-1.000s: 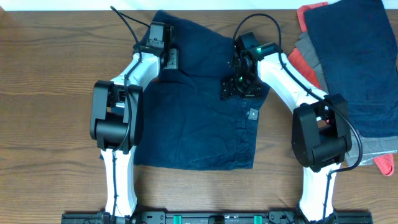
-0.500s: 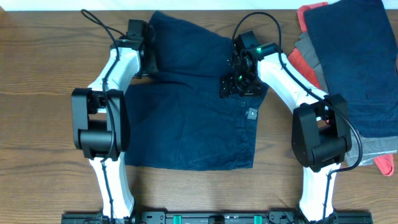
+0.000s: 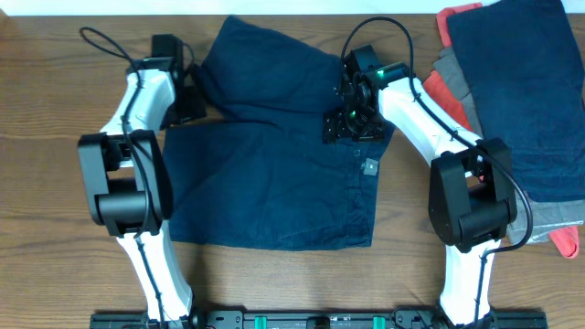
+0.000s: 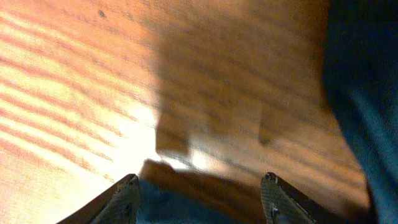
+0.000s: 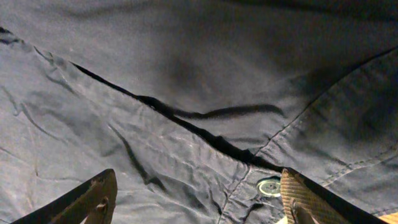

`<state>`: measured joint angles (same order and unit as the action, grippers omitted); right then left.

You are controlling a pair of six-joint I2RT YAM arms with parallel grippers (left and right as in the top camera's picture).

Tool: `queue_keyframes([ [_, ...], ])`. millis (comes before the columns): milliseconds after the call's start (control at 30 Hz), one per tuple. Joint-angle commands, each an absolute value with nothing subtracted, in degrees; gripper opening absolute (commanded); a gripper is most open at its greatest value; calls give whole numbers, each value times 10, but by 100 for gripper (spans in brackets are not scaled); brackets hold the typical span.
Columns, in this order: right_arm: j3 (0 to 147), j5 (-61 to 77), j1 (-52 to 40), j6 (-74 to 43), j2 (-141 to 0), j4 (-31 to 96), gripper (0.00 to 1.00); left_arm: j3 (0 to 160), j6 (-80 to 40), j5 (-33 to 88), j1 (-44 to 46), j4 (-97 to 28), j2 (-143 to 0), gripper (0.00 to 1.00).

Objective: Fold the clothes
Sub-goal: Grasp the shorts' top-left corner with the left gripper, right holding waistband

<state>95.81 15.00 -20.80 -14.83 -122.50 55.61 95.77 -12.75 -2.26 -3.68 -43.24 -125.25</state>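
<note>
The navy shorts (image 3: pixel 274 183) lie spread across the middle of the table, one leg angled up toward the far edge, with a small pale tag (image 3: pixel 371 167) near the right side. My left gripper (image 3: pixel 183 99) sits at the shorts' upper left edge. In the left wrist view it (image 4: pixel 199 200) is open over bare wood, with a strip of navy cloth (image 4: pixel 186 208) low between the fingers. My right gripper (image 3: pixel 352 126) hovers over the waist area. It (image 5: pixel 199 199) is open above wrinkled navy cloth, with a pale button (image 5: pixel 269 186) beside the right finger (image 5: pixel 305 199).
A stack of clothes lies at the far right: a navy piece (image 3: pixel 521 82) on top, a grey one (image 3: pixel 548 215) under it, and a coral-red one (image 3: pixel 567 240) poking out. Brown wooden table (image 3: pixel 55 183) surrounds the shorts.
My left arm has swung left, carrying its gripper from over the shorts' upper leg to their left edge. The right arm has not moved.
</note>
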Motion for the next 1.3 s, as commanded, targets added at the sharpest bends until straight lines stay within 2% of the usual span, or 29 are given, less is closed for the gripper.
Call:
queue_keyframes([
  [0,956,148,-206,-141,-1215,552,82,984,-91,56,-41,-410,-1223,64],
  [267,956,148,-207,-141,-1215,550,82,995,-44,67,-8,-259,-1181,64],
  [600,956,150,-208,-141,-1215,551,82,995,-41,64,2,-171,-1271,64],
  [833,956,150,-207,-141,-1215,550,82,995,-40,25,2,-185,-1284,64],
  [1267,956,150,-208,-136,-1215,543,83,977,-41,-90,-1,-321,-1285,64],
])
